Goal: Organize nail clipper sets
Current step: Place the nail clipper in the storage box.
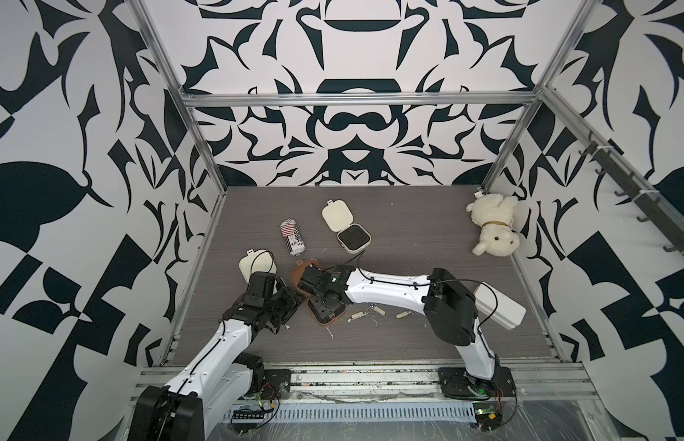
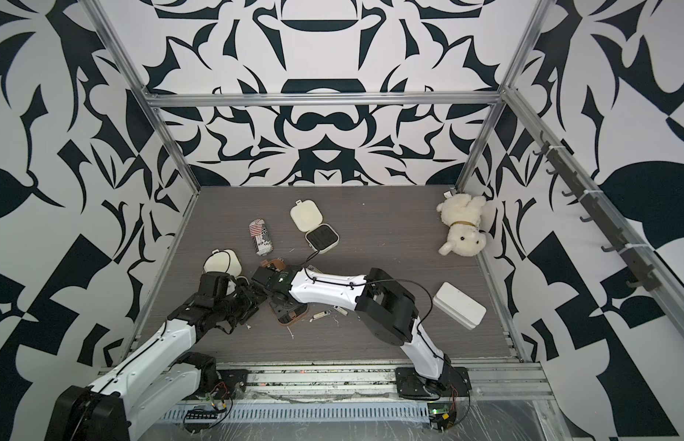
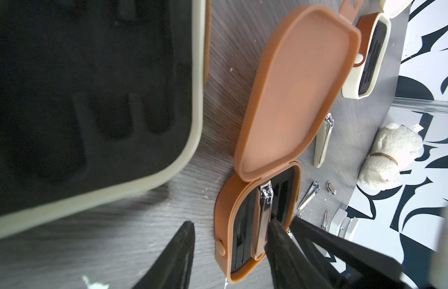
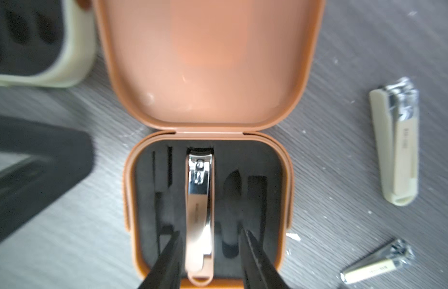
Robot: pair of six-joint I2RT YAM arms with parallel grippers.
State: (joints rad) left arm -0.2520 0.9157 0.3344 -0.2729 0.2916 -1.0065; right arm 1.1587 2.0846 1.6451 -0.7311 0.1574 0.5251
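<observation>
My right gripper [image 4: 210, 231] stands parted astride the tail of the brown clipper [image 4: 199, 200], gripping nothing. The clipper lies in the middle slot of the brown case [image 4: 130, 200], just eight o'clock of table centre. Its head points toward the lid [image 4: 205, 75], about eleven o'clock, I think. Grey wood-grain table [image 1: 409, 236], black-and-white walls [image 1: 103, 114]. My right arm [image 1: 390, 286] reaches in from four o'clock, forearm nearly level.

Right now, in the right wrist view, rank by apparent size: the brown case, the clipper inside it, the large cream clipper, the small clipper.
1. brown case
2. clipper in the case and large cream clipper: nearly alike, so unranked
3. small clipper, clearly smallest
</observation>
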